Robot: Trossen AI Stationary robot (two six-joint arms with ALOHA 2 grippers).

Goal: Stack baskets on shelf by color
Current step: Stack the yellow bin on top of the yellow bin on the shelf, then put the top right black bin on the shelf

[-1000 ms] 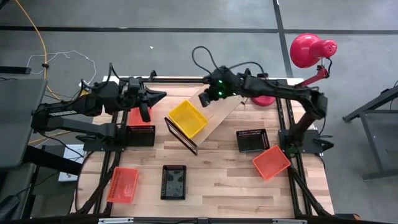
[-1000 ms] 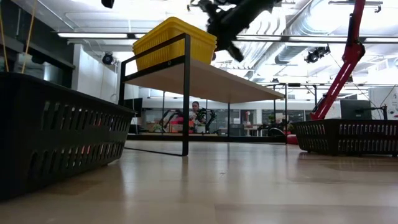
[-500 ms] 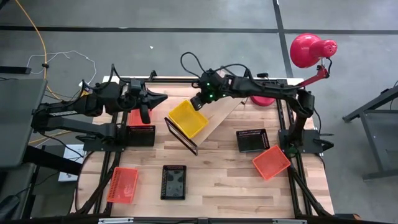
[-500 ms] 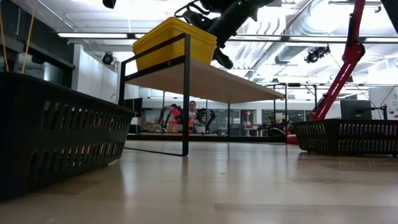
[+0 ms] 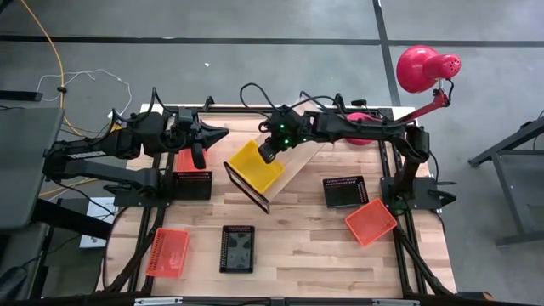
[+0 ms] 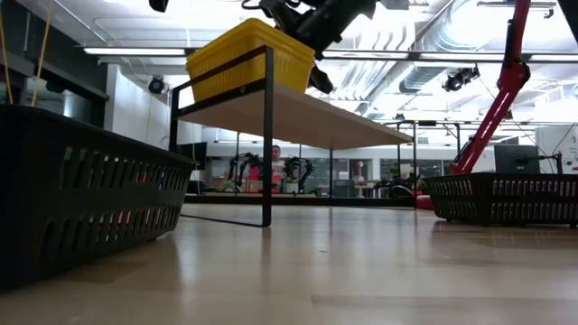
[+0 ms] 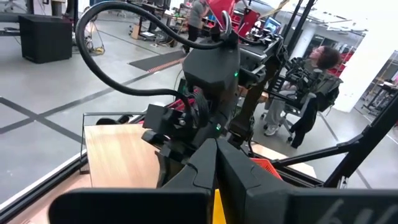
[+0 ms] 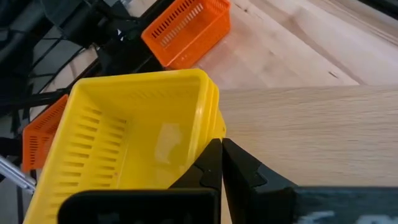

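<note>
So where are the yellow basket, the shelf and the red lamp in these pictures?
yellow basket (image 5: 255, 164): high view, its inside floor.
shelf (image 6: 307, 116): low view, underside of its wooden board.
red lamp (image 5: 418, 68): high view, its round shade.

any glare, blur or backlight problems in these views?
Low view: bright ceiling strip lights backlight the yellow plastic mesh basket on the light-wood shelf board; the near black mesh basket looms large and soft. Left wrist view: left pincer blurred up close. Right wrist view: sheen on the yellow basket's floor. High view: even light, no glare.
</note>
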